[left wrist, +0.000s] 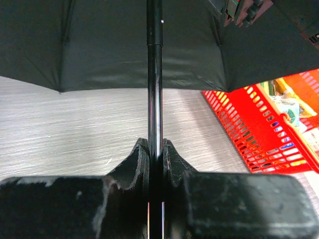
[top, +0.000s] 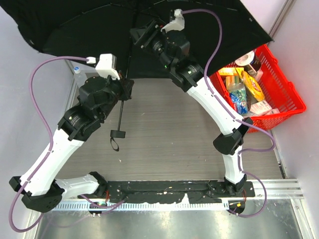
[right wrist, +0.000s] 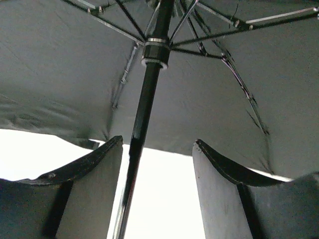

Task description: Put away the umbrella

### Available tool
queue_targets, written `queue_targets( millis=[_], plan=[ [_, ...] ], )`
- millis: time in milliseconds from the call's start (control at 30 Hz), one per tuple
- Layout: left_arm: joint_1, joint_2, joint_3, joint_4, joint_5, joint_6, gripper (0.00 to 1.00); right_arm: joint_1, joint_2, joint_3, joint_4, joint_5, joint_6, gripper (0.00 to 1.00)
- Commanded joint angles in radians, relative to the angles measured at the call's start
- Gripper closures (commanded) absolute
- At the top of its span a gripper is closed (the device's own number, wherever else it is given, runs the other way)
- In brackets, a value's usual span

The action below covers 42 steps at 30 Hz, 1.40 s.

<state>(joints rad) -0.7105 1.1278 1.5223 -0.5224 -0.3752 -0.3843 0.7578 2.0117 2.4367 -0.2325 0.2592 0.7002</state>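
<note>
I see the black fabric collapsible umbrella (top: pixel 89 30) standing open. Its canopy spreads over the far side of the grey wood-grain surface (top: pixel 169 129), and one edge reaches above the red plastic mesh basket (top: pixel 281 74) at the right. The basket holds packaged groceries.

The thin black shaft (left wrist: pixel 154 89) runs from the canopy back toward the arms. It ends in a short handle with a black wrist strap (top: pixel 115 143) that hangs looped above the surface.

My left gripper (left wrist: pixel 155 147) is clamped tight on the shaft partway along its length. In the left wrist view both fingers press against the shaft with no gap showing.

My right gripper (right wrist: pixel 158 142) is up under the canopy, just below the ring-shaped runner (right wrist: pixel 154 50) where the thin metal ribs (right wrist: pixel 224 55) fan out. Its fingers (right wrist: pixel 94 164) stand well apart, one on each side of the shaft, and I see clear space between each of them and the shaft, so this gripper holds nothing.

From the top camera, the right arm reaches in beneath the fabric while the left arm sits nearer the handle end.
</note>
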Motion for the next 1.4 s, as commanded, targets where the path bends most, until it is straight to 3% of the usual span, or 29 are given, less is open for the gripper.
queue_targets(
  millis=[0,533,667,900,1133,1367],
  plan=[
    [-0.001,-0.045,0.033,0.073,-0.062,0.070,1.00,0.038,-0.036,0.007,0.058,0.040,-0.056,0.37],
    [0.000,-0.100,-0.163,0.323,-0.189,0.263,1.00,0.015,0.071,0.121,0.102,0.118,0.068,0.37],
    [0.000,-0.115,-0.214,0.374,-0.168,0.268,1.00,0.006,0.099,0.119,0.131,0.150,0.071,0.34],
    [0.000,-0.140,-0.301,0.459,-0.122,0.343,1.00,-0.061,0.163,0.147,0.151,0.051,0.206,0.30],
    [-0.001,-0.131,-0.356,0.493,-0.111,0.363,1.00,-0.100,0.173,0.133,0.171,0.032,0.242,0.36],
    [-0.001,-0.114,-0.370,0.504,-0.107,0.380,1.00,-0.107,0.190,0.147,0.199,0.037,0.269,0.32]
  ],
)
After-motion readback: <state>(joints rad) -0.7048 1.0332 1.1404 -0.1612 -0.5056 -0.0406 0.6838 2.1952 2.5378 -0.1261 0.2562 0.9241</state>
